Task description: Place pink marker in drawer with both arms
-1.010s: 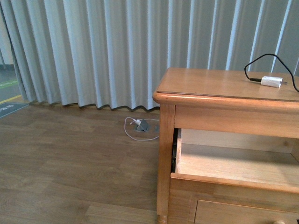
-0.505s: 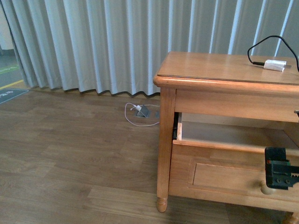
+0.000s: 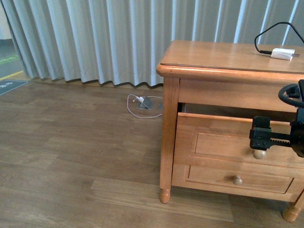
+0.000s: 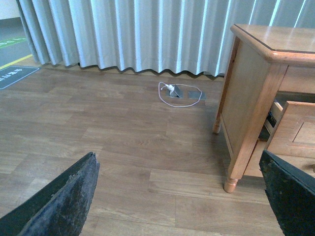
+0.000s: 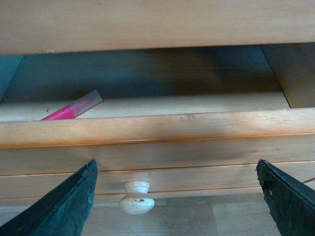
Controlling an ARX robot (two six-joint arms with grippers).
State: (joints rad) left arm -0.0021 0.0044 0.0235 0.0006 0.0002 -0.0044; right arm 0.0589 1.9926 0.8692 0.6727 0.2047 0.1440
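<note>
The pink marker (image 5: pixel 69 112) lies inside the drawer (image 5: pixel 157 129), seen through the gap above the drawer's front; part of it is hidden behind that front edge. In the front view the drawer (image 3: pixel 223 142) stands only slightly ajar. My right gripper (image 3: pixel 266 135) hovers open just in front of the drawer's round knob (image 3: pixel 259 154). In the right wrist view the knob (image 5: pixel 136 196) sits between the spread fingers (image 5: pixel 64 206), off to one side and untouched. My left gripper (image 4: pixel 177 196) hangs open over the floor, left of the dresser (image 4: pixel 251 93), holding nothing.
A white plug with a black cable (image 3: pixel 283 54) rests on the dresser top. The lower drawer (image 3: pixel 237 180) is shut. A white cord and floor socket (image 3: pixel 144 103) lie by the grey curtain (image 3: pixel 118 38). Wood floor spreads to the left.
The drawer has gone from wide open to nearly shut. The dresser sits higher in the view, and my right gripper now shows higher, at the knob.
</note>
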